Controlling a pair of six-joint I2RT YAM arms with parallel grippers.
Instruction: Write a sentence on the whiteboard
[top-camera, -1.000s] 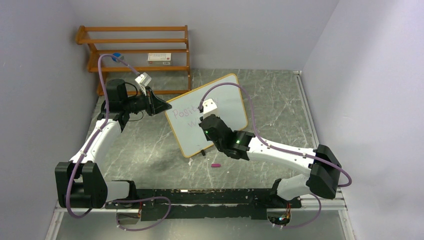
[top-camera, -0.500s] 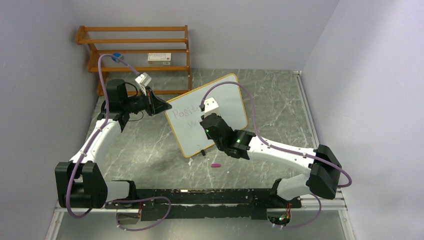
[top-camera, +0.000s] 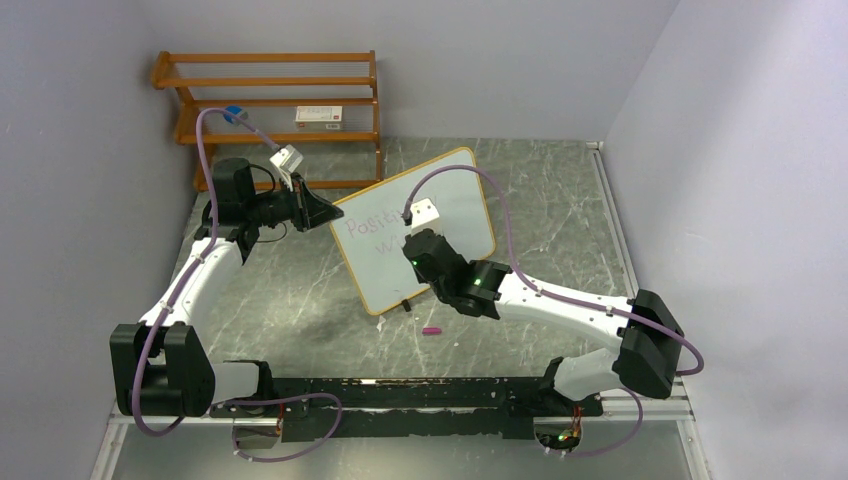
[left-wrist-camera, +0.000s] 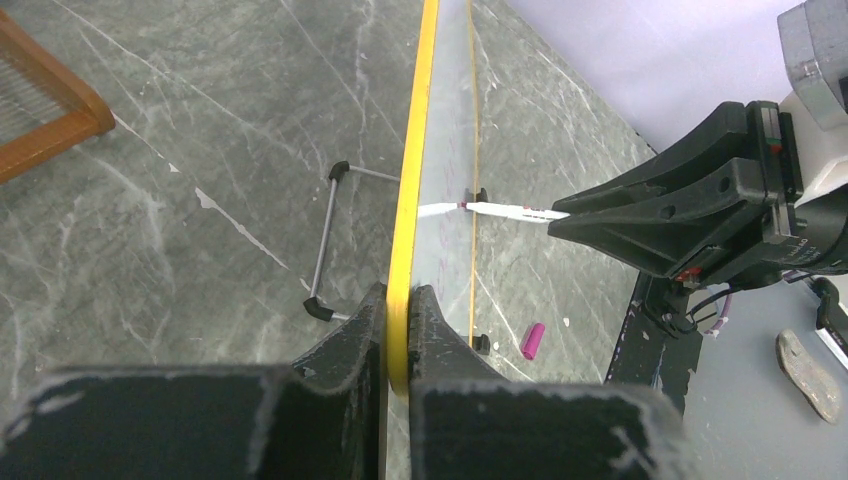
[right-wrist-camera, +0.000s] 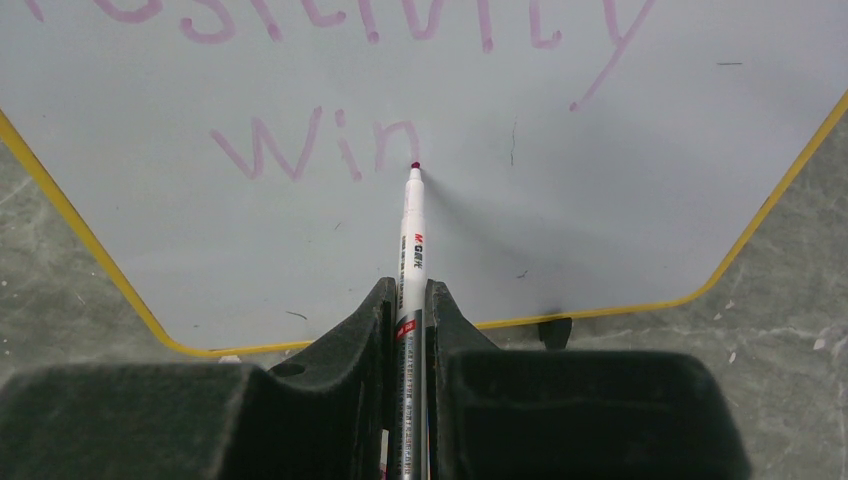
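Whiteboard (top-camera: 380, 272) stands upright on the grey marble desk (top-camera: 280, 300), mid-scene, turned at an angle, with its writing side facing the right arm. It has a yellow-looking thin frame and small black feet, one of which shows under the lower edge (right-wrist-camera: 553, 330).

Left end effector (left-wrist-camera: 398, 300) is closed on the board's edge, one finger on each side of the frame, gripping the whiteboard at its left side (top-camera: 318, 212).

Right end effector (right-wrist-camera: 405, 290) is closed around a white marker (right-wrist-camera: 412, 230), gripping the barrel. The marker points straight at the board, with its dark red tip against the surface just after the "n".

Sentence (right-wrist-camera: 330, 150) is in thin purple handwriting. The top line is cut off by the right wrist view, though "Positivity" is partly readable. The second line reads "win". From above, the writing (top-camera: 372, 228) sits on the board's left half and the right arm hides part of it.

A small pink cap (top-camera: 432, 329) lies on the desk near the board's bottom corner, apart from it. A wooden rack (top-camera: 270, 100) stands at the back wall with a small box (top-camera: 320, 115) on a shelf.
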